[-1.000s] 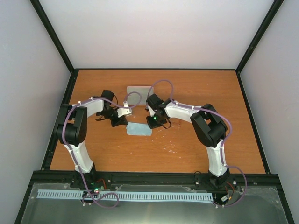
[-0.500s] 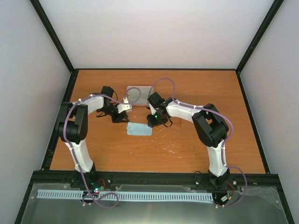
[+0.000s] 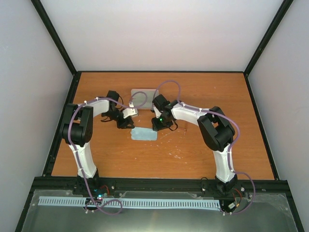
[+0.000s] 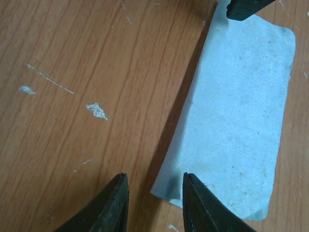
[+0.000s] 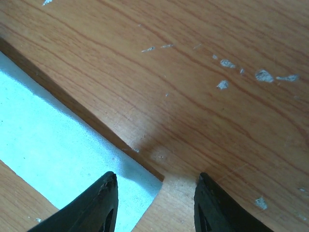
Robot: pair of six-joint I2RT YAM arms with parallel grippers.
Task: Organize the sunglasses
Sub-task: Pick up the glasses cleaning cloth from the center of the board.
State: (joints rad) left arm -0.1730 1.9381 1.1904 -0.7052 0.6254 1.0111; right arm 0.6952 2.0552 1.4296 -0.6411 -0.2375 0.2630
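Note:
The light blue cloth (image 3: 145,134) lies folded flat on the wood table (image 3: 207,96). My left gripper (image 3: 125,123) is open at the cloth's far left corner. In the left wrist view its fingertips straddle that corner, gripper (image 4: 154,178) over cloth (image 4: 236,121). My right gripper (image 3: 159,124) is open at the cloth's far right corner. In the right wrist view its fingers straddle the corner, gripper (image 5: 157,176) over cloth (image 5: 58,145). The pale case (image 3: 145,96) lies behind the cloth. The sunglasses show in no view.
A tip of the right gripper's finger (image 4: 246,7) shows at the top of the left wrist view. The table has black frame rails (image 3: 159,72) and pale walls around it. White scuff marks (image 5: 263,75) dot the wood.
Both grippers have shifted slightly toward the back of the table, along the cloth's far edge. The cloth and case have not moved.

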